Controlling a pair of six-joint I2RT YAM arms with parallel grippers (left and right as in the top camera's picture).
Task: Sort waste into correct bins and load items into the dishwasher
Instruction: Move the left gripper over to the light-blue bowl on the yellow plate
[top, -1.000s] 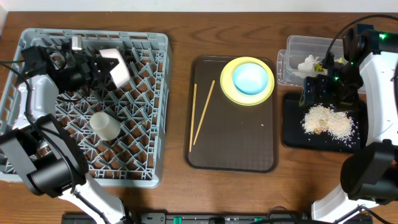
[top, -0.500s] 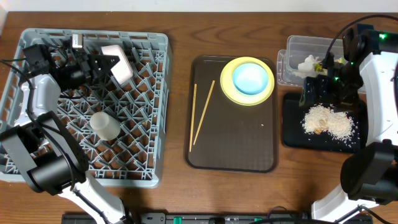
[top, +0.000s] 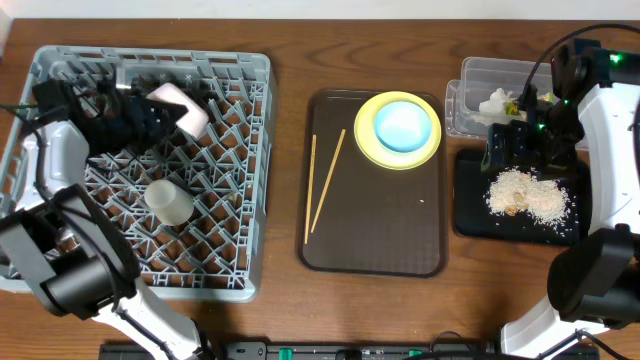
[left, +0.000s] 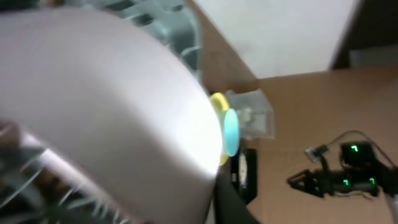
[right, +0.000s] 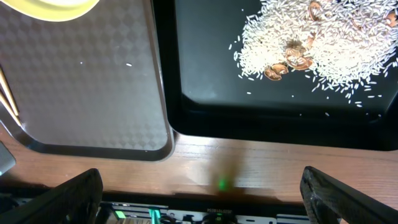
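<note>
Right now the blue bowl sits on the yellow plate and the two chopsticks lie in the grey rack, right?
No. The overhead view shows the chopsticks on the brown tray, not in the rack; the blue bowl is on the yellow plate.

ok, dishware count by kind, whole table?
Bowls: 2, the pale pink bowl and the light blue bowl
Plates: 1, the yellow plate
Cups: 1, the white cup
Chopsticks: 2
Total: 6

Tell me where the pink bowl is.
Overhead view: the pink bowl is in the upper part of the grey rack, at the left gripper, above the white cup.
</note>
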